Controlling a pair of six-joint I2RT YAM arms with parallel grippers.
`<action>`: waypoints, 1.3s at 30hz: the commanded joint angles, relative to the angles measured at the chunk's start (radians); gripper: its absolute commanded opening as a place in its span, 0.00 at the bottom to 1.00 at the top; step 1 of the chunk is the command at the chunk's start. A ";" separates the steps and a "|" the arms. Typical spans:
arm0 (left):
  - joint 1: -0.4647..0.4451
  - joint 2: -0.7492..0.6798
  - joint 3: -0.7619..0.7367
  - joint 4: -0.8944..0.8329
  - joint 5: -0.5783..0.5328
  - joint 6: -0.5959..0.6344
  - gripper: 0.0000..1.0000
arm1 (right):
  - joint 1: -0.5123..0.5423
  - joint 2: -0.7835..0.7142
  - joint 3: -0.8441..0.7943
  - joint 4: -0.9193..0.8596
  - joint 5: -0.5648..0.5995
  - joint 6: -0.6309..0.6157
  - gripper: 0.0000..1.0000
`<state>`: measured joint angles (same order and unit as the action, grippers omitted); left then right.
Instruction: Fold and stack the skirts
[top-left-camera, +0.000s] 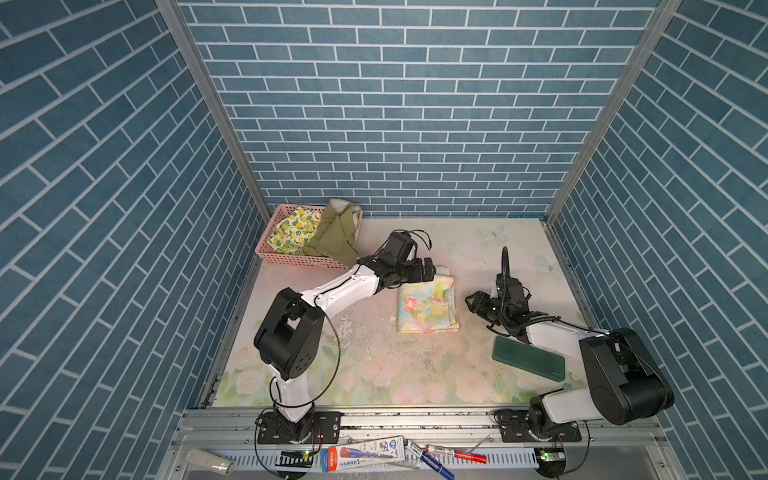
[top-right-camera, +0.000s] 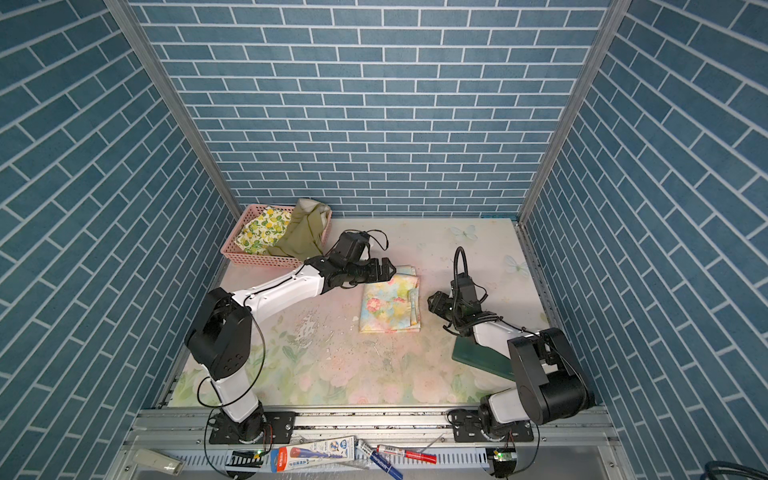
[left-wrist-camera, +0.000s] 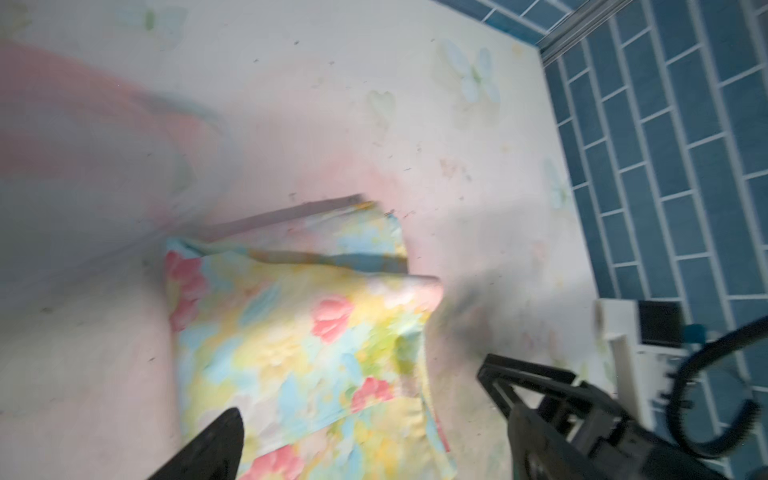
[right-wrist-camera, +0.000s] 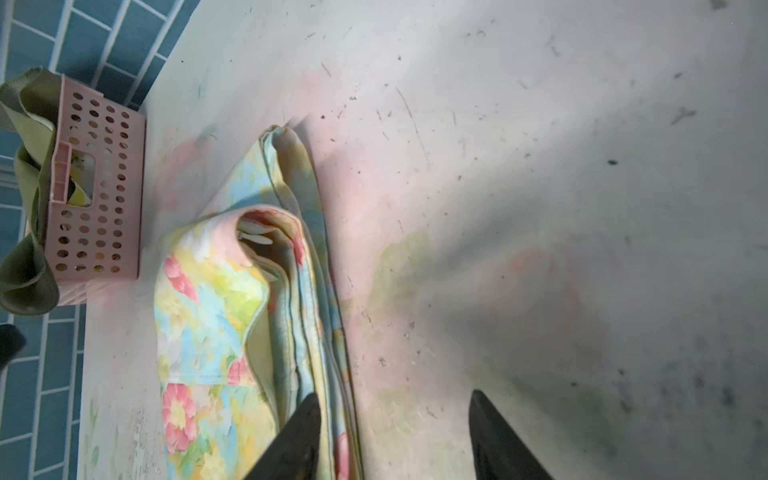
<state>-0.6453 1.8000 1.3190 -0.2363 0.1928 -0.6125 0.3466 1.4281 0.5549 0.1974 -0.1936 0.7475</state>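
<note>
The pastel floral skirt (top-left-camera: 426, 305) (top-right-camera: 388, 305) lies folded in a rectangle mid-table. My left gripper (top-left-camera: 430, 270) (top-right-camera: 388, 268) hovers open over its far left corner, holding nothing. In the left wrist view one dark finger (left-wrist-camera: 212, 444) shows above the floral cloth (left-wrist-camera: 299, 332). My right gripper (top-left-camera: 471, 300) (right-wrist-camera: 395, 411) is open just right of the skirt. One of its fingers (right-wrist-camera: 305, 419) is over the layered edge (right-wrist-camera: 291, 316), and bare table shows between the jaws. The lemon skirt (top-left-camera: 293, 232) and the olive skirt (top-left-camera: 336, 235) sit bunched in the pink basket (top-left-camera: 291, 258).
The basket (top-right-camera: 257, 258) stands at the far left corner, with the olive cloth draped over its right wall. A dark green flat block (top-left-camera: 528, 357) (top-right-camera: 478, 357) lies near the right arm's base. Blue brick walls close three sides. Pens and tools lie on the front rail.
</note>
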 joint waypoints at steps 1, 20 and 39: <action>0.008 -0.025 -0.064 -0.059 -0.066 0.082 1.00 | 0.044 0.012 0.100 -0.107 -0.016 -0.100 0.57; 0.037 0.102 -0.156 -0.003 -0.121 0.111 1.00 | 0.164 0.295 0.374 -0.351 0.192 -0.208 0.55; 0.054 0.085 -0.167 0.072 -0.047 0.102 1.00 | 0.079 0.150 0.316 -0.322 0.097 -0.243 0.58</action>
<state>-0.5957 1.8946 1.1690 -0.1993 0.1188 -0.5117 0.4557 1.6413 0.8974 -0.1669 -0.0017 0.5159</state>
